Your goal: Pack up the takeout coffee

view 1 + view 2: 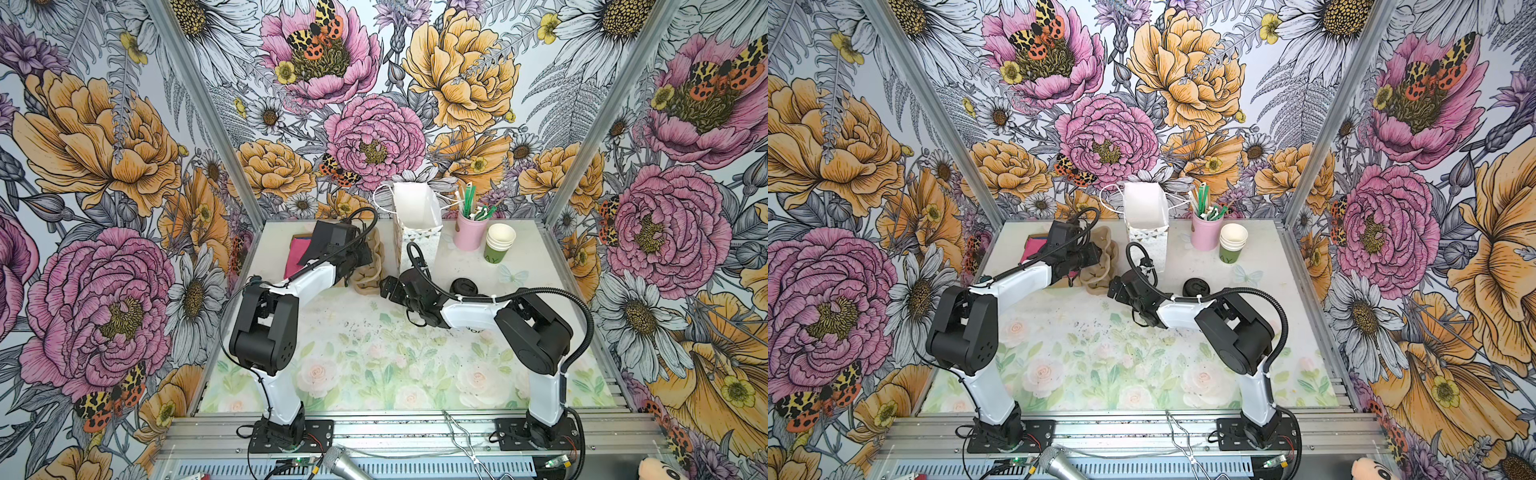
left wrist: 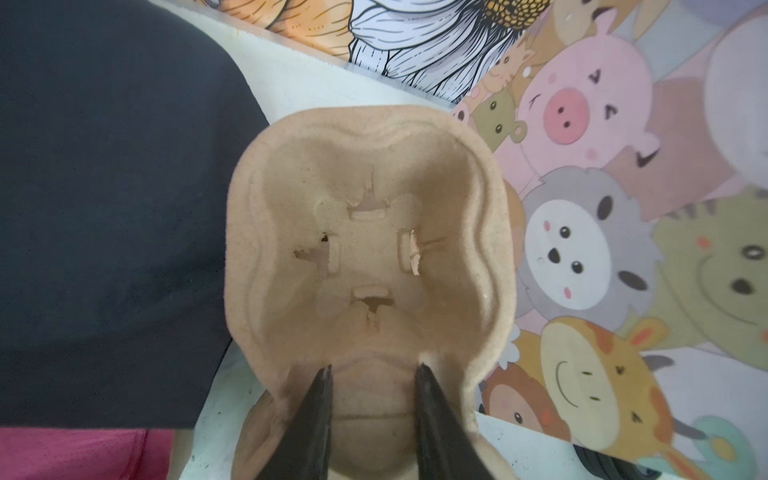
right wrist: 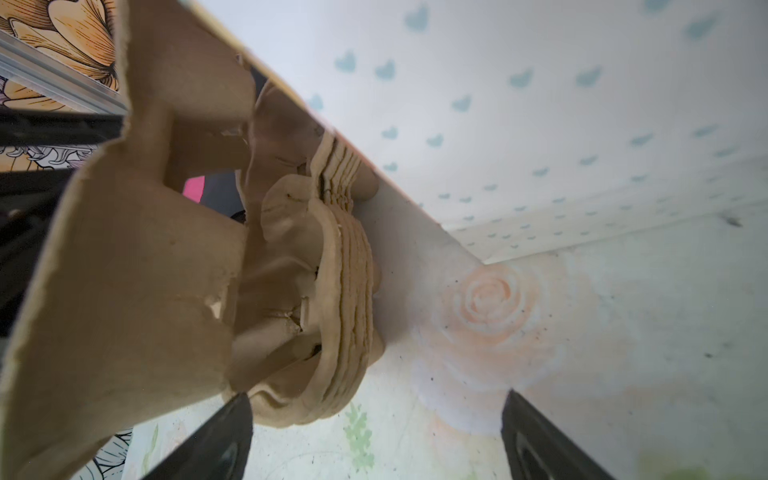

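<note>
Takeout coffee cannot be picked out for certain in any view. The floral table (image 1: pixel 374 365) fills the cell floor. At its far edge stands a white gift bag (image 1: pixel 1148 249) with cord handles, its mouth open upward. Just left of the bag, in both top views, is a stack of pulp cup carriers (image 1: pixel 370 272).

The top carrier (image 2: pixel 457 249) is tilted up off that stack; the right wrist view shows it apart from the layered rims below. The left gripper (image 2: pixel 374 370) has its fingers set narrow and pinches the ridge at this carrier's middle, between its two cup wells, holding it.

Right of the bag are a pink holder (image 1: pixel 469 235) full of green and white sticks and, beside it, a stack of paper cups (image 1: pixel 498 245) with a green bottom.

A round black lid (image 1: pixel 463 286) sits on the table just behind the right forearm (image 1: pixel 469 316), which hides whatever is under it, so I cannot tell whether it caps a cup.

The right gripper (image 3: pixel 376 397) hangs low at the near end of the stack, its fingers spread wide and holding nothing. One fingertip is just beside the stack's lowest rims; whether it touches them cannot be told.
</note>
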